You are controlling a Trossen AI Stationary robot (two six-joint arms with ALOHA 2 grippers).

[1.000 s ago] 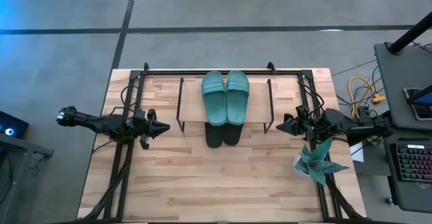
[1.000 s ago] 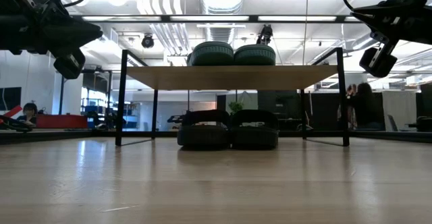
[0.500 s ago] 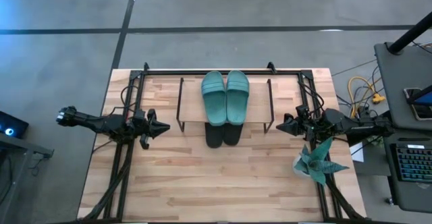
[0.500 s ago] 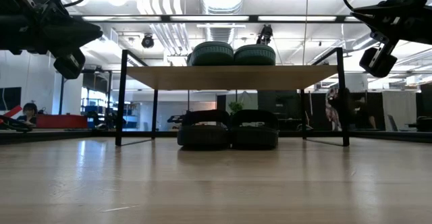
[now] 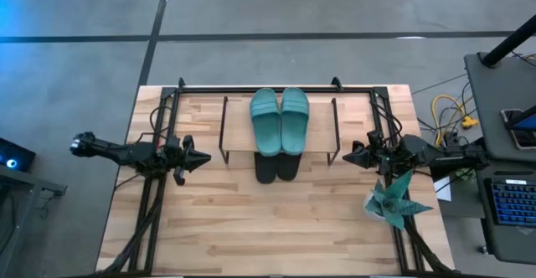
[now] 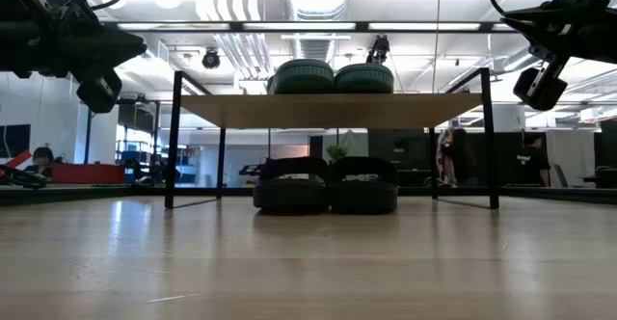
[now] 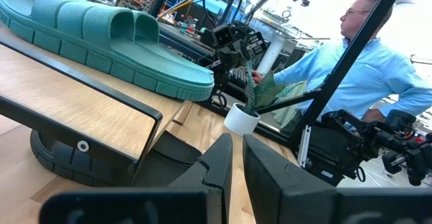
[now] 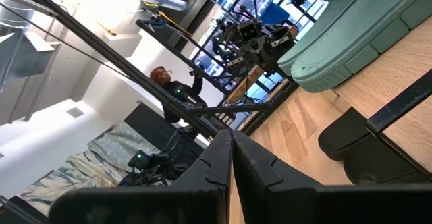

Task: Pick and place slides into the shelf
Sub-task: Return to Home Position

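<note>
While we are holding our left gripper left of the shelf, nearly closed and empty, two teal slides are lying on top of it, two black slides are sitting underneath, and our right gripper is hanging beyond, pinched closed, empty.

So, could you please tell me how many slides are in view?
4: two teal slides side by side on the shelf, two black slides on the table beneath it. None seems hidden.

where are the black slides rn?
High view: the black slides sit side by side on the table under the shelf, directly below the teal slides on top of it.
</note>
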